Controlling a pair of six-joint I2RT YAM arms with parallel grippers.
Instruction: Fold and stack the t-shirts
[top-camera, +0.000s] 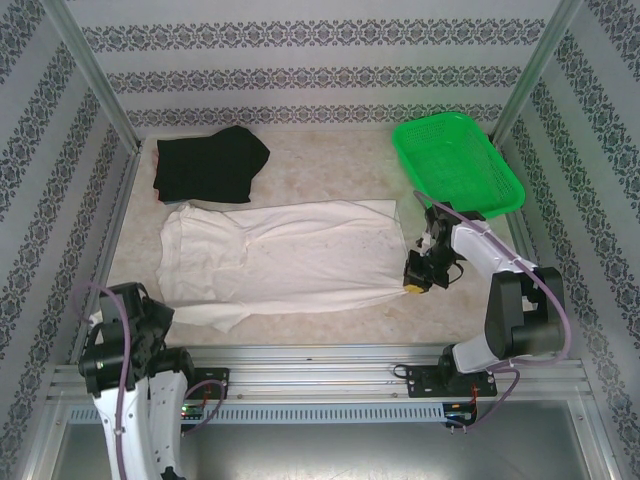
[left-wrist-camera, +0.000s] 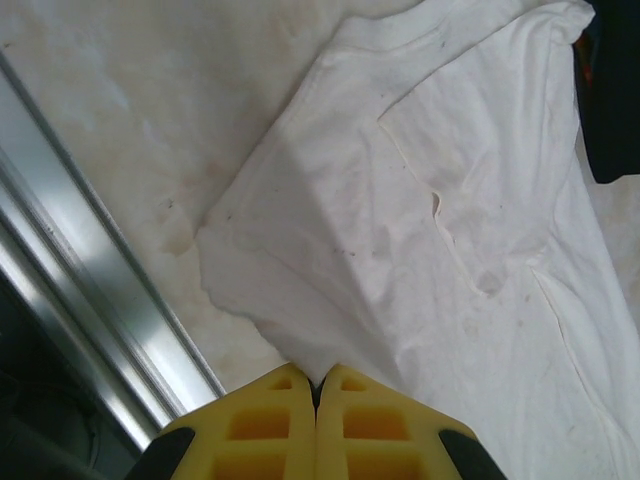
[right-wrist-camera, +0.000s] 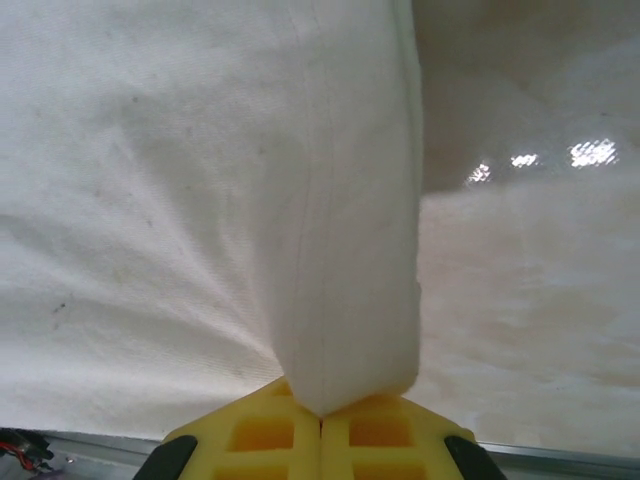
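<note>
The cream-white t-shirt (top-camera: 290, 255) lies spread across the middle of the table, its hem end to the right. My right gripper (top-camera: 415, 275) is shut on that right edge, and a folded hem of white cloth (right-wrist-camera: 340, 250) runs down into the yellow fingers (right-wrist-camera: 380, 440). My left gripper (top-camera: 165, 316) sits at the shirt's near-left corner, shut on a pinch of white cloth (left-wrist-camera: 400, 220) between its yellow fingers (left-wrist-camera: 260, 430). The black t-shirt (top-camera: 210, 165) lies loosely folded at the back left, touching the white shirt's far edge, and shows as a dark corner (left-wrist-camera: 615, 100).
A bright green mesh basket (top-camera: 455, 165) stands at the back right, just behind the right arm. An aluminium rail (left-wrist-camera: 90, 300) runs along the table's near edge beside the left gripper. Patterned walls close in the left, back and right sides.
</note>
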